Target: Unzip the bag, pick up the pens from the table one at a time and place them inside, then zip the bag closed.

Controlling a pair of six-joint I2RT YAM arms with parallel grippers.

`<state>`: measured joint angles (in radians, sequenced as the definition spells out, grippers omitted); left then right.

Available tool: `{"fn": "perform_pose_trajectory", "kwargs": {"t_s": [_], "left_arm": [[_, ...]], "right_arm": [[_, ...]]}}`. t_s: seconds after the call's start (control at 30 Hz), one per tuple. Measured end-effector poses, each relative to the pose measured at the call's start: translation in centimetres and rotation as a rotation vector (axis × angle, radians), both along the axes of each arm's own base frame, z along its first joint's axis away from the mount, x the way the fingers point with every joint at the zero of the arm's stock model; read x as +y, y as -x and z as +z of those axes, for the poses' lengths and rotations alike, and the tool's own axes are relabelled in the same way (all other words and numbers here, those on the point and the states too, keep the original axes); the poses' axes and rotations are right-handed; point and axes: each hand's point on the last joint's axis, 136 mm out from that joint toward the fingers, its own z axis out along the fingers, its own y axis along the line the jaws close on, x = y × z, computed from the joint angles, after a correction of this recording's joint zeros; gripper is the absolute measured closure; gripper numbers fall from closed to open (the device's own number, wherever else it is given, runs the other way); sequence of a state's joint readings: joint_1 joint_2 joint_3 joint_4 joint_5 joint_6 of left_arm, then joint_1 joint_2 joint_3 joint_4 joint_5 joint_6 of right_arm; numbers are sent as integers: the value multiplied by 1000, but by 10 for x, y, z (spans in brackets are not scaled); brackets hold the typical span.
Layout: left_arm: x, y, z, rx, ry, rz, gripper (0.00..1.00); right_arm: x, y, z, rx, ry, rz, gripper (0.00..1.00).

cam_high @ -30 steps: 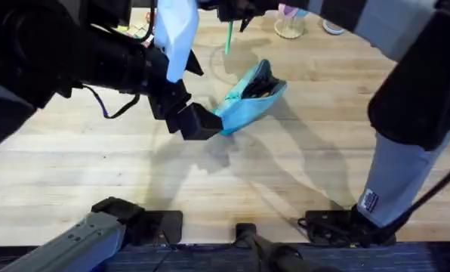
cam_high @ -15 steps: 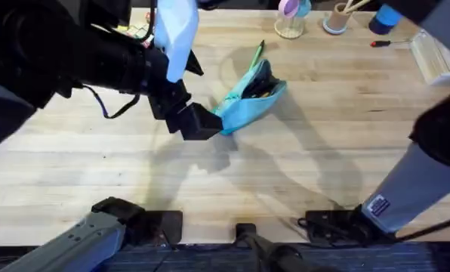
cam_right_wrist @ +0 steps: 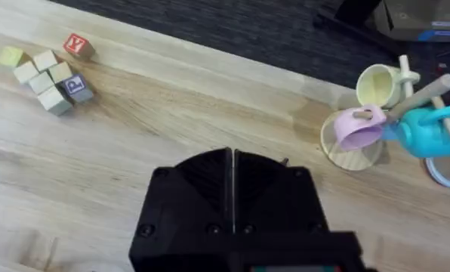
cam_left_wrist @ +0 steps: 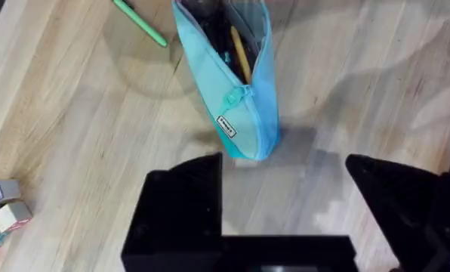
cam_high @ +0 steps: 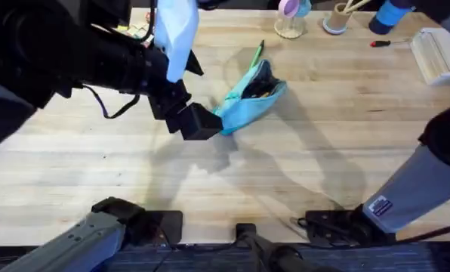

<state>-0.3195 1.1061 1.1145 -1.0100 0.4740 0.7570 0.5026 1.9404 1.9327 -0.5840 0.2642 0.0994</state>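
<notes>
A: Overhead first: where is the bag?
B: The bag (cam_high: 249,98) lies on the table (cam_high: 300,181) a little toward the far edge, around the middle of its width, its mouth unzipped and gaping. A green pen (cam_high: 256,55) lies just beyond that open end. The left gripper (cam_high: 198,122) sits at the bag's near end.
A: And from the left wrist?
B: The left gripper (cam_left_wrist: 285,189) has its fingers (cam_left_wrist: 183,204) spread wide, nothing between them, and the bag's (cam_left_wrist: 236,98) closed end sits just ahead of the gap. The teal pull (cam_left_wrist: 231,98) rests partway along the zipper; dark and yellow pens (cam_left_wrist: 240,54) show inside. The green pen (cam_left_wrist: 140,23) lies beside the open end.
A: The right wrist?
B: The right gripper (cam_right_wrist: 232,177) has its fingers pressed together, holding nothing, over bare tabletop (cam_right_wrist: 119,166). Lettered wooden blocks (cam_right_wrist: 47,69) and a mug rack (cam_right_wrist: 391,113) sit near the far edge.
</notes>
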Motion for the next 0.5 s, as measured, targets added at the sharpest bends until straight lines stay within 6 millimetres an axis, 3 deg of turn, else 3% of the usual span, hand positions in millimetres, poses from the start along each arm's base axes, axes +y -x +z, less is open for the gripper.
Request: {"fn": "perform_pose_trajectory", "kwargs": {"t_s": [0.1,0.17,0.27,0.33,0.5], "left_arm": [[0,0,0,0,0,0,8],[0,0,0,0,0,0,8],[0,0,0,0,0,0,8],[0,0,0,0,0,0,7],[0,0,0,0,0,0,7]], "right_arm": [[0,0,0,1,-1,-1,955],[0,1,-1,5,2,0,742],[-3,6,-8,37,20,0,293],[-6,12,-15,73,38,-2,45],[-15,22,-28,149,24,-52,5]]}}
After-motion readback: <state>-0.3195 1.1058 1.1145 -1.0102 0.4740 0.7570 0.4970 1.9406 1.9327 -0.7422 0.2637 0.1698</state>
